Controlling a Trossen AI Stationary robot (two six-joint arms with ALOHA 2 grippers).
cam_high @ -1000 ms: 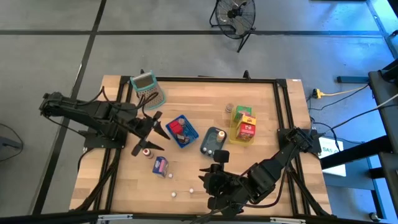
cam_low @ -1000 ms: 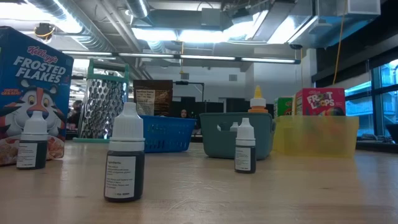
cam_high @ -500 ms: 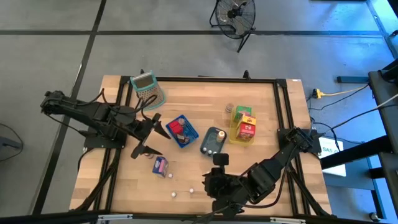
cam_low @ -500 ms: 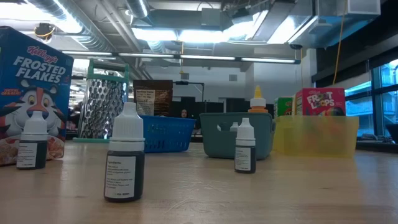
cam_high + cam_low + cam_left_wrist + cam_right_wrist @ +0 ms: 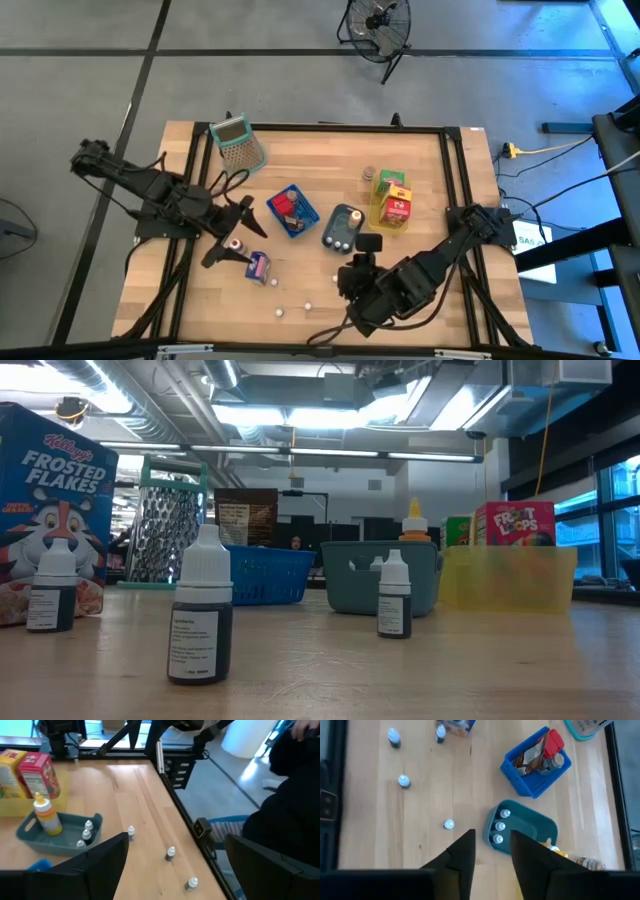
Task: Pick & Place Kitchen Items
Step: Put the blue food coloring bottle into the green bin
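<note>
Your counter (image 5: 300, 160) carries everything, with the kitchen items spread across its middle and near edge. The left arm reaches in from the left; its left pincer (image 5: 236, 243) is released, fingers spread wide, hovering over a small bottle (image 5: 236, 244) just left of the purple box (image 5: 257, 266). The right arm comes in from the near right, and its right pincer (image 5: 356, 268) sits above the counter just near of the teal tray (image 5: 342, 226); the fingers (image 5: 460, 855) stand only narrowly parted with nothing between them.

You have the grater (image 5: 237, 141) at the far left. The yellow tray (image 5: 389, 211) on the right holds a red box (image 5: 398, 207) and a green box (image 5: 391, 179). The blue basket (image 5: 292, 211) in the middle holds red and brown packets. The teal tray carries a squeeze bottle (image 5: 46, 814) and three little dropper bottles (image 5: 499, 826). Tiny white-capped bottles (image 5: 308, 303) stand loose along the near edge.
</note>
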